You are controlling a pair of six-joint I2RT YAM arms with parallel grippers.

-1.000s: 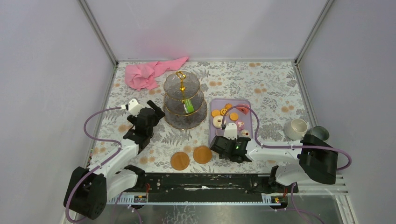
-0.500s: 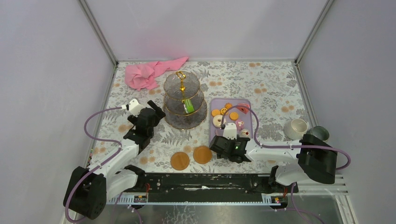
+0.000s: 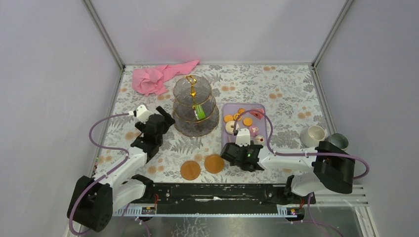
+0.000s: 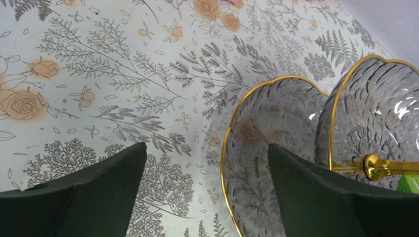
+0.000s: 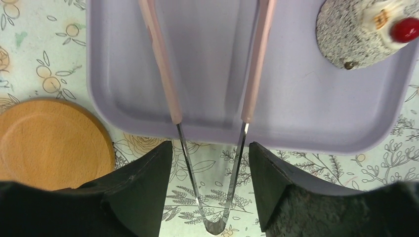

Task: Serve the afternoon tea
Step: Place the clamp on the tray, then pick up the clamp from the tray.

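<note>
Floral-print bench point(image 3: 276, 84) under grey walls carries the tea things. The three-tier glass stand point(image 3: 195, 116) sits mid-bench with only a green cake point(image 3: 198, 111) on it. The biscuits point(image 3: 228, 119), doughnut point(image 3: 230, 128) and a cupcake point(image 5: 356, 34) lie in the lilac tray point(image 5: 306, 113), and the mugs point(image 3: 313, 136) stand at the right edge.

The right claw point(image 5: 210, 144) is spread astride the hinge end of the pink tongs point(image 5: 168, 98) and appears not to be pinching them. A squeeze this near the hinge would likely give poor leverage — the tongs could twist, slip out, or drag over the tray rim and shove the cupcake.

The left claw point(image 4: 206, 148) hangs fully spread just beside the stand's lowest tier. A careless sideways move risks knocking the glass — and tipping the cake off.
</note>
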